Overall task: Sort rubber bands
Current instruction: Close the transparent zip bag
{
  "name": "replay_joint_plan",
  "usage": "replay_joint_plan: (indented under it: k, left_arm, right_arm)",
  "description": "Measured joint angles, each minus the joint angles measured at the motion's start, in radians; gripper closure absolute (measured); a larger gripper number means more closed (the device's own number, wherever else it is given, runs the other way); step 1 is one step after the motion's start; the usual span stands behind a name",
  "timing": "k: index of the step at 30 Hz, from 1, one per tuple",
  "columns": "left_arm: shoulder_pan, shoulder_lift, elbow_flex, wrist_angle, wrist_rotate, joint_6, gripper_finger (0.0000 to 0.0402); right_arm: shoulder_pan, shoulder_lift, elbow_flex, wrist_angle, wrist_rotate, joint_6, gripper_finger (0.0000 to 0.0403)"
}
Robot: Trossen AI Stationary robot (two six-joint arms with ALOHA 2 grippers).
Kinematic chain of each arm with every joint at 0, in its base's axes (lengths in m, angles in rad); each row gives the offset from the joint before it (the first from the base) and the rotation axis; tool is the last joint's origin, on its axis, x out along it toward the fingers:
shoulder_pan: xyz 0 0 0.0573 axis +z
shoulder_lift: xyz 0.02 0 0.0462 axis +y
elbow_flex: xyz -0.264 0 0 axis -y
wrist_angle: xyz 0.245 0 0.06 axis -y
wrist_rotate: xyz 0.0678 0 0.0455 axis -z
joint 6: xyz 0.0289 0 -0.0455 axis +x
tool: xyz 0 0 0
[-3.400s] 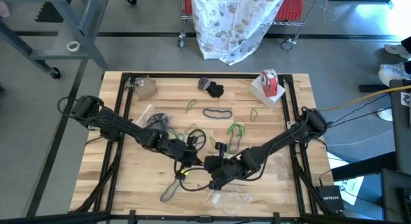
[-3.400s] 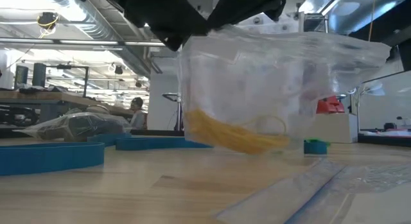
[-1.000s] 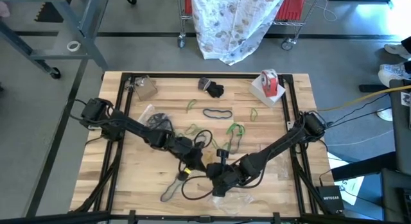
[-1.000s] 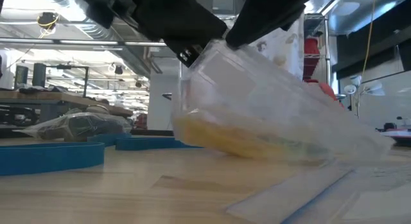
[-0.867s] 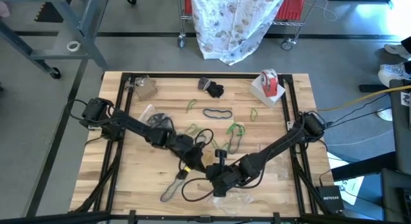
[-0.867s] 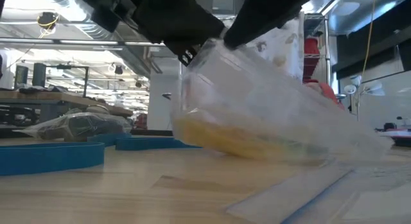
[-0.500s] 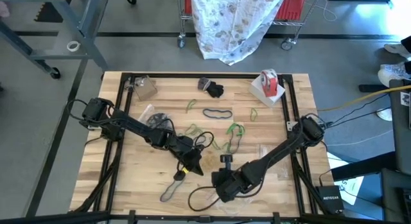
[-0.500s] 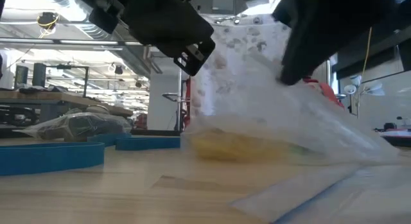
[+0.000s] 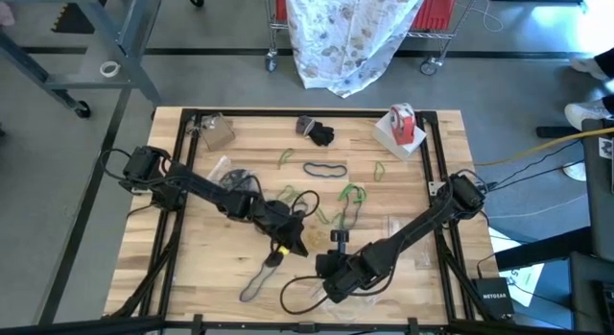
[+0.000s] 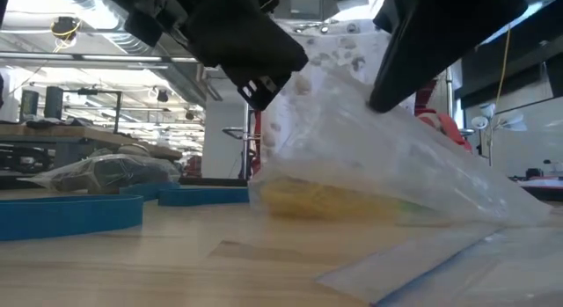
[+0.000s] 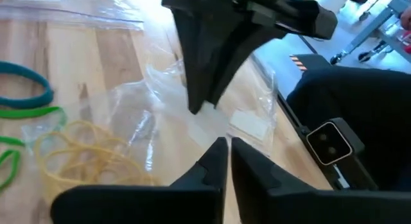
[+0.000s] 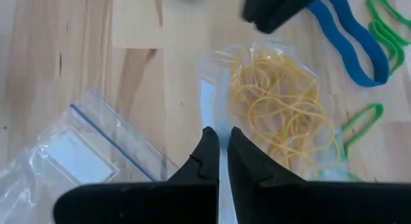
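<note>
Left end effector [image 9: 291, 245]: low over the middle of the table [image 9: 192, 268], just beside the upper edge of the clear bag [image 10: 396, 157]; it is pressed nearly shut.

Clear bag: slumped on the table between the two end effectors, one edge raised, the rest trailing down to the wood; it holds a tangle of tan rubber bands [image 12: 276, 112] settled in the low part that rests on the table, just ahead of the right end effector and below the left one.

Right end effector [image 12: 218, 144]: pressed together on the bag's edge, a strip of plastic caught in the pinch; it sits near the table's front edge, close to the left end effector but apart from it.

Loose bands beyond the bag from the right end effector: a teal band [image 12: 350, 41] flat on the wood; green loops [image 12: 361, 118] just beside the bag's far side.

Second clear bag [image 12: 77, 147]: empty as far as can be seen, blue seal line visible, flat on the table to the other side of the right end effector.
</note>
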State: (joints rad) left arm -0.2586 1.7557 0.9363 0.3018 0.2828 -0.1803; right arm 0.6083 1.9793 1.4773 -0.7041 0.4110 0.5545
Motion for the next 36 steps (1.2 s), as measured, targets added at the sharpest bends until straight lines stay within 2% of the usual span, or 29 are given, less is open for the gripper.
replay_joint_plan:
  k: [6,10,16,20,36]
  left_arm:
    - [-0.053,0.035,0.0,0.08,-0.143,0.005,0.0312]
    - [-0.074,0.079,0.0,0.126,-0.172,0.01,0.0272]
    - [-0.077,0.117,0.0,0.225,-0.246,0.003,0.025]
    - [-0.076,0.123,0.0,0.24,-0.251,0.003,0.0262]
    - [-0.088,0.154,0.0,0.229,-0.261,0.044,0.0396]
  right_arm:
    - [-0.007,0.0,0.0,0.001,-0.001,0.004,0.0393]
    - [-0.007,0.0,0.0,0.002,0.0,0.017,0.0393]
    - [-0.006,0.0,0.0,0.008,0.0,0.017,0.0393]
    - [-0.006,0.0,0.0,0.008,0.001,0.017,0.0393]
    - [-0.006,0.0,0.0,0.029,0.005,0.022,0.0393]
